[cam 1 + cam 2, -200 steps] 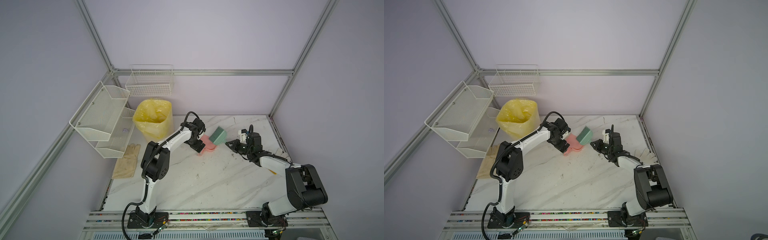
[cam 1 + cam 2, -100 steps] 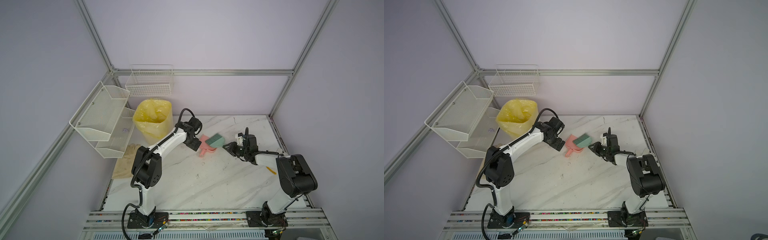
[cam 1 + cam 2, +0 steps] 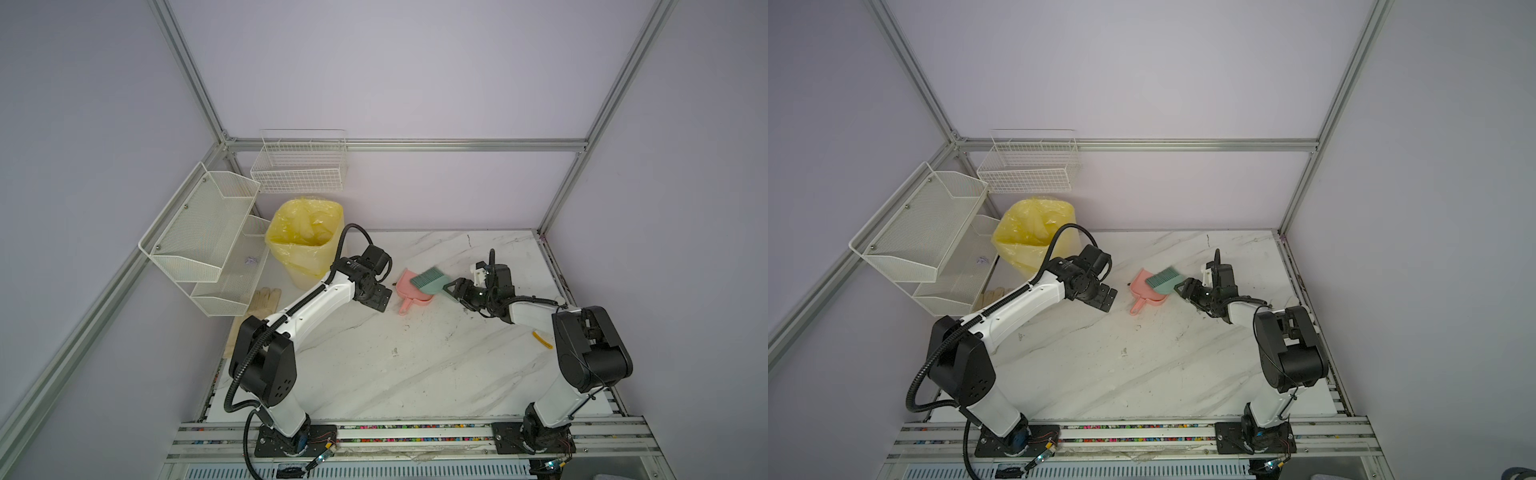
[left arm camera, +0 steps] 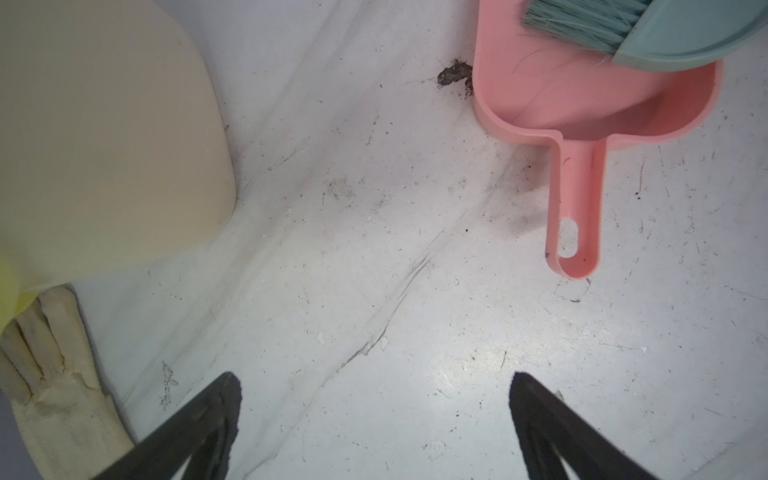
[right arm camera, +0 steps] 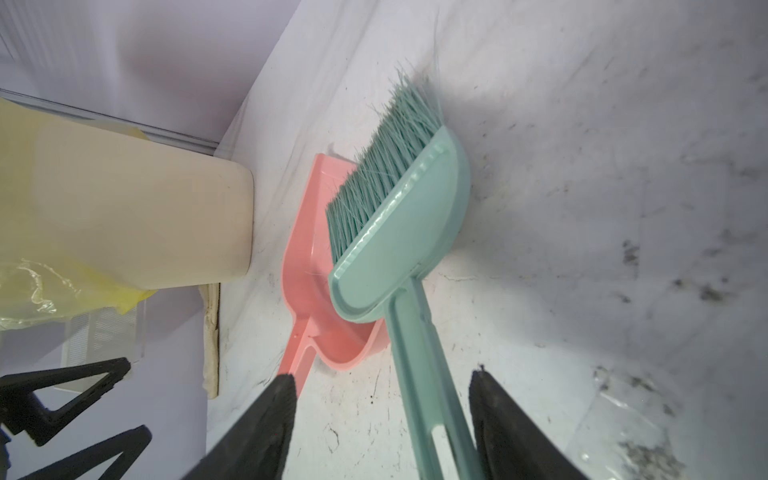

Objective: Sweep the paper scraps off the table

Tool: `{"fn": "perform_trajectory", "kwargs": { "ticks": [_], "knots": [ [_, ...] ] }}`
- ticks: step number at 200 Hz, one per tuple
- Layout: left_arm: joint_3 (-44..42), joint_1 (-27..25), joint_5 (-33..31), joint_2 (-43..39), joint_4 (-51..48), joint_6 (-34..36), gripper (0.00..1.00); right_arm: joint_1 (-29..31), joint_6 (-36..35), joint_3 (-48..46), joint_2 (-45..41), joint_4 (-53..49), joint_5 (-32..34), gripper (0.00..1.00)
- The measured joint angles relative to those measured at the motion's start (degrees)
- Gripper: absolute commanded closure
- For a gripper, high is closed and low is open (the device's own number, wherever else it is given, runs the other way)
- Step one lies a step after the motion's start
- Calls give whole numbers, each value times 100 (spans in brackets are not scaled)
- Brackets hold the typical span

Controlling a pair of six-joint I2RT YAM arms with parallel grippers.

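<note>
my right hand (image 5: 382, 374) is spread around the mint-green plastic brush (image 5: 399, 232) handle, left hand (image 4: 374, 375) open, empty (i see no paper scraps on the white marble bench (image 3: 415, 365)). backing out could snag the brush off the pink plastic dustpan (image 4: 582, 104) ahead.

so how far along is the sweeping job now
Looks done: no paper scraps show on the table, and the pink dustpan looks empty. In hand: nothing; the brush rests on the dustpan, its handle between the open jaws of the right gripper; the left gripper is open too. Left: probably only pulling the arms back.
</note>
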Motion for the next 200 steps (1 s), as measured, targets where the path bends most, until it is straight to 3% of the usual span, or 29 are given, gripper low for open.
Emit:
{"fn": "perform_trajectory", "kwargs": {
  "ticks": [26,98,160,200],
  "knots": [
    [-256,17,-203,-225,87,-170,0,-11,-168,79,-179,-278,254,3],
    [-684,146,-601,-632,350,-376,0,-168,-330,85,-382,-691,503,3],
    [-1545,627,-1174,-1257,861,-511,1,-1322,-769,297,-1292,-1285,656,3],
    [-2291,879,-1526,-1768,1563,-831,1,-1552,-813,297,-1637,-1333,986,3]
  ]
}}
